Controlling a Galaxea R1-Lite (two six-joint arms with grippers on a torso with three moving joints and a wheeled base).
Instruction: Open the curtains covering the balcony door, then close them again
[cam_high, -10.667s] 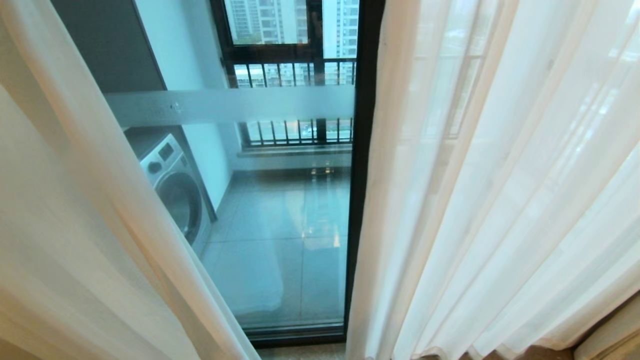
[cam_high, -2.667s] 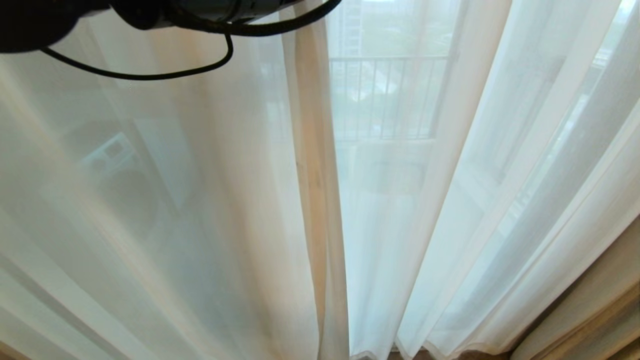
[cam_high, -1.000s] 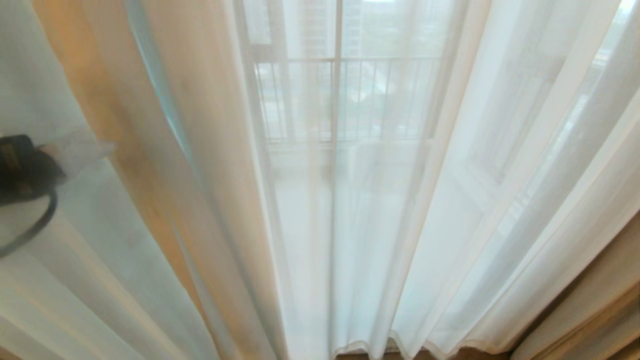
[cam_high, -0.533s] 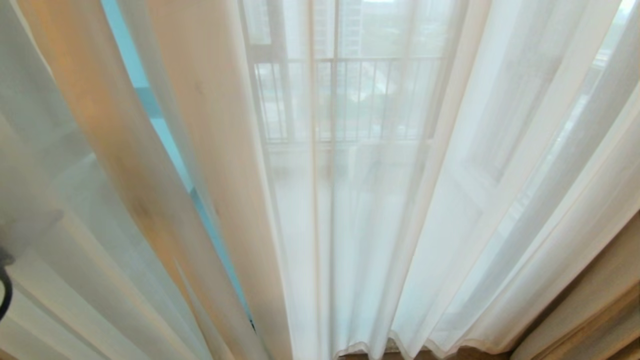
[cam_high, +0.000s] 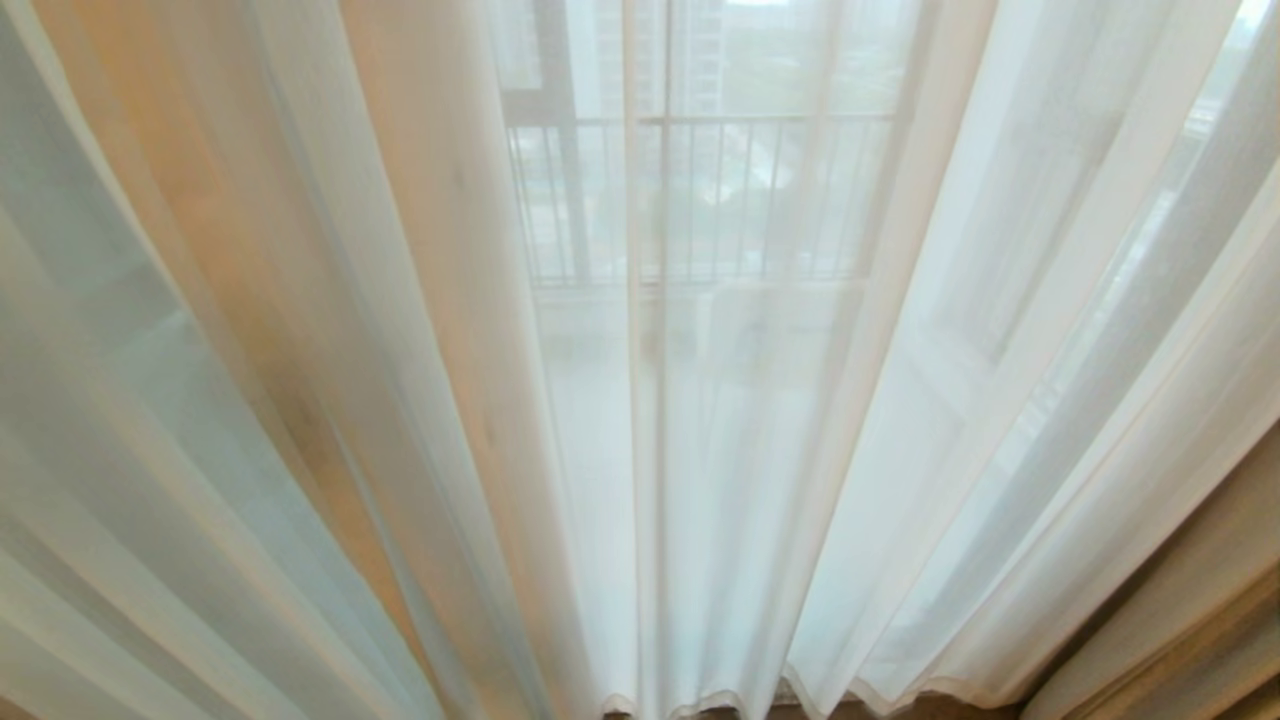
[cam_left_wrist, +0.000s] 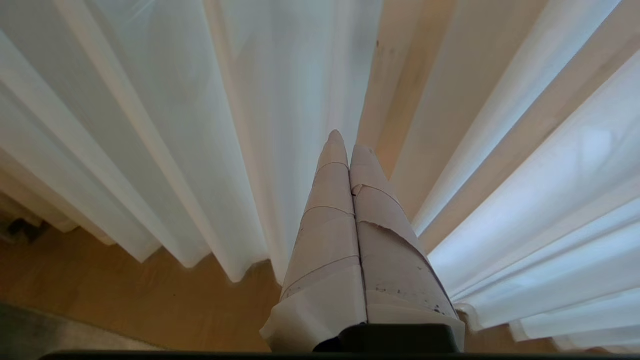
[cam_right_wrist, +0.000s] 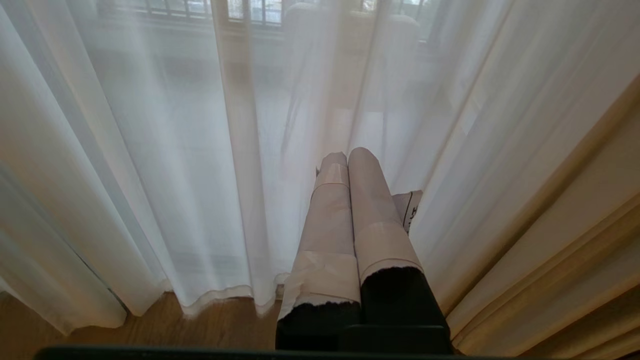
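Note:
The sheer white curtains (cam_high: 420, 400) hang drawn across the whole head view, their hems (cam_high: 700, 700) just above the floor. Behind them the balcony door (cam_high: 660, 330) shows only dimly, with railing bars beyond it. Neither arm is in the head view. In the left wrist view my left gripper (cam_left_wrist: 347, 145) is shut, its tape-wrapped fingers (cam_left_wrist: 325, 225) pressed together with nothing between them, pointing at the curtain folds (cam_left_wrist: 250, 125) and apart from them. My right gripper (cam_right_wrist: 348, 157) is also shut and empty, low in front of the curtains (cam_right_wrist: 175, 150).
Thicker tan drapes (cam_high: 1180, 620) hang at the far right, close beside the right gripper (cam_right_wrist: 575, 225). Wooden floor (cam_left_wrist: 125, 300) runs under the hems. A small fabric label (cam_right_wrist: 410, 205) sticks out beside the right fingers.
My left gripper has dropped out of the head view at the left edge. The narrow slit of bare glass between the left folds has closed as the fabric swung back.

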